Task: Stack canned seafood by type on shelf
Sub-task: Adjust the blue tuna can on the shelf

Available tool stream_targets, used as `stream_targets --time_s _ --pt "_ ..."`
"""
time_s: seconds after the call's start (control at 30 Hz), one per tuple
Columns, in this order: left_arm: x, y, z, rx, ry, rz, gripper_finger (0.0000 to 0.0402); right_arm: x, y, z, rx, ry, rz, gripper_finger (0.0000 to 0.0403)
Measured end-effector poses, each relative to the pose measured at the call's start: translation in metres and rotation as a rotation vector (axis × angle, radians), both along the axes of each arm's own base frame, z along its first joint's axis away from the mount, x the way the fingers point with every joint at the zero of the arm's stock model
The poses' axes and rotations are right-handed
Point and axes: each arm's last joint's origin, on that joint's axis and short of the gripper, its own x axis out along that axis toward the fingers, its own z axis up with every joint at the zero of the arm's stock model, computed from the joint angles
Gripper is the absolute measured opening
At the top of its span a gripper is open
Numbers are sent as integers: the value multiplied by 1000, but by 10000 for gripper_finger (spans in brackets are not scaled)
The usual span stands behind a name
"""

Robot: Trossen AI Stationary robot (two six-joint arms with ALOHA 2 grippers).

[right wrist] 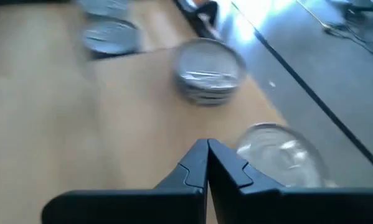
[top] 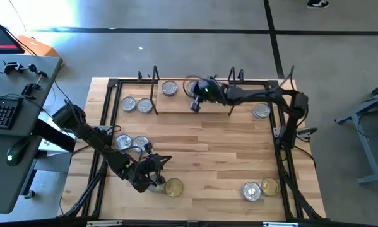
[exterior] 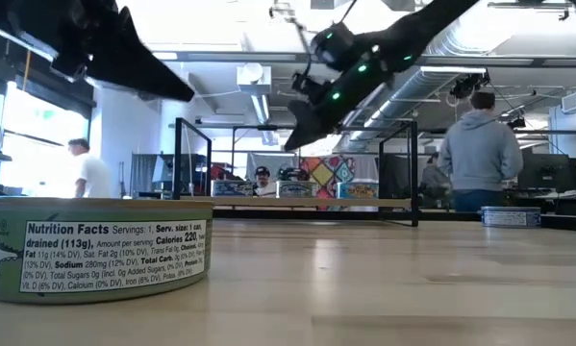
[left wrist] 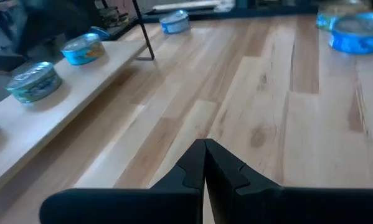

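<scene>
**Helper:** Where are your arms?

**Me:** My right gripper [top: 195,101] hangs over the shelf [top: 182,108] at the back of the table [top: 207,151]. Its fingers are pressed together with nothing between them. My left gripper [top: 156,183] is well above the table at the front, just beside a gold-lid tin [top: 173,186]. Its fingers are shut and empty too.

**Helper:** Where are the tins?

**Me:** All over. Three tins sit on the shelf. Two tins [top: 136,104] lie just left of it, and one tin [top: 261,111] lies to its right. A pair [top: 132,142] sits by my left arm. A silver and gold pair [top: 259,189] waits at the front right.

**Helper:** What could go wrong?

**Me:** The right arm is close above the shelf tins. If I drop down with the fingers shut, I think I would bump a tin and push it off the back. I also might knock the black wire frame [top: 154,85]. On the left, a shut gripper would only shove the gold tin away.

**Helper:** Which way do the tins point?

**Me:** They all lie flat, lids up. They are round, so no long side. The shelf runs left to right.
</scene>
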Motion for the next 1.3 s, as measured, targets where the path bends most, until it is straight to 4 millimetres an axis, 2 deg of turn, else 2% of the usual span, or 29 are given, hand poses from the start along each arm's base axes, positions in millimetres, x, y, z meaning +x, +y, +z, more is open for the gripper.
stream_targets --time_s 0.17,0.33,0.47,0.67,0.8,0.93,1.07,1.3 --pt "7 31 22 -59 -17 65 0 -22 64 -14 38 2 98 0" --pt "28 86 44 -122 9 101 0 -47 116 -27 45 -12 99 0" --pt "60 145 67 -98 81 103 0 -66 147 -41 66 -63 76 0" --pt "85 243 94 -107 252 339 0 -90 177 -64 114 -132 29 0" --pt "90 293 84 -172 387 401 0 -98 188 -70 118 -138 22 0" --pt "91 327 66 -184 463 459 0 -98 194 -69 119 -149 40 0" --pt "91 343 44 -198 540 486 0 -97 194 -68 119 -155 40 0" --pt "91 353 20 -215 619 512 0 -97 194 -68 115 -155 40 0"
